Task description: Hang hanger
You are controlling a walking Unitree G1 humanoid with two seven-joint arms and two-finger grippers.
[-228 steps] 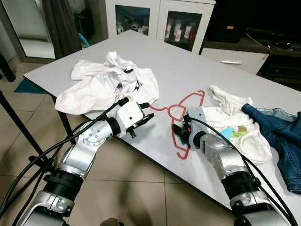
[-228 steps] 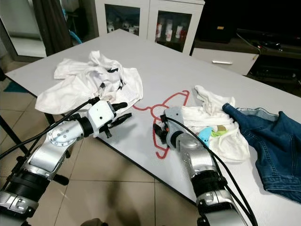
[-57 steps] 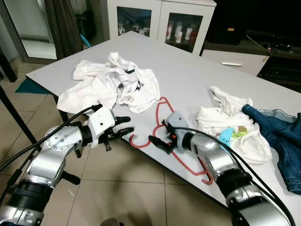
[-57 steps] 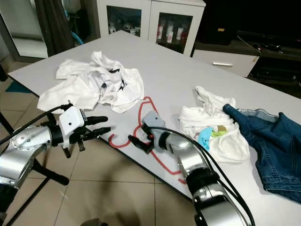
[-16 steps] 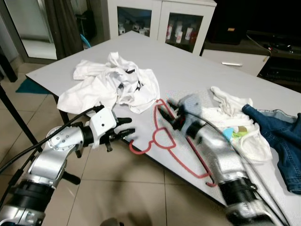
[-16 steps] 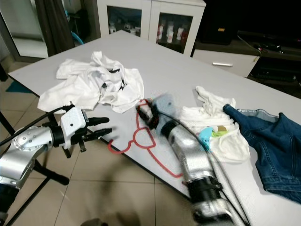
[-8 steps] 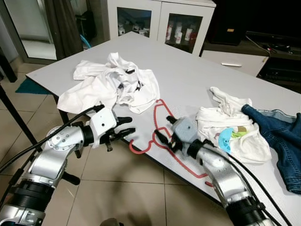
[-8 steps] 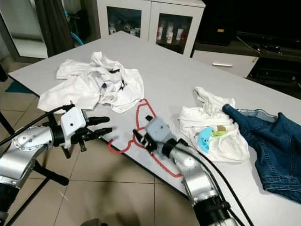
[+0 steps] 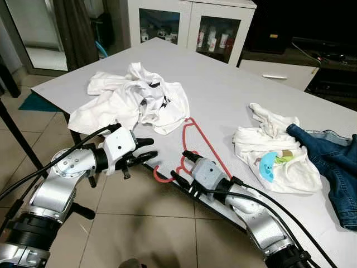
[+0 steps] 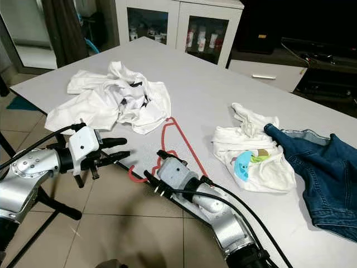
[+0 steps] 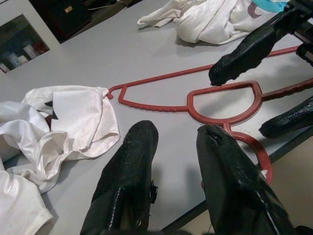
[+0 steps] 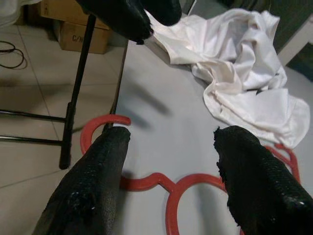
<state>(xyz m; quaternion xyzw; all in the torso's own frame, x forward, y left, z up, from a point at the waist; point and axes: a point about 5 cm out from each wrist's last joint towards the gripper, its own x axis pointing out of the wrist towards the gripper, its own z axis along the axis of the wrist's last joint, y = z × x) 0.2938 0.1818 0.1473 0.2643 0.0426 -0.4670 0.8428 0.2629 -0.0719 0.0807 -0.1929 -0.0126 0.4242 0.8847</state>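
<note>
The red hanger point(image 9: 192, 146) lies flat on the table point(image 9: 234, 89), its hook past the near edge. Your right gripper point(image 9: 180, 166) straddles its neck, 2 fingers wide apart, gripping nothing. Lower squarely, then close. Your left gripper point(image 9: 143, 152) waits parted, empty.

You have a red plastic hanger point(image 9: 189, 146) lying flat on the grey table point(image 9: 234, 95), near its front edge. Its hook point(image 9: 162, 177) curls out past that edge over the floor. The round loop at its neck sits just inside the edge, and one shoulder tip reaches up to touch the crumpled white shirt point(image 9: 128, 100).
</note>
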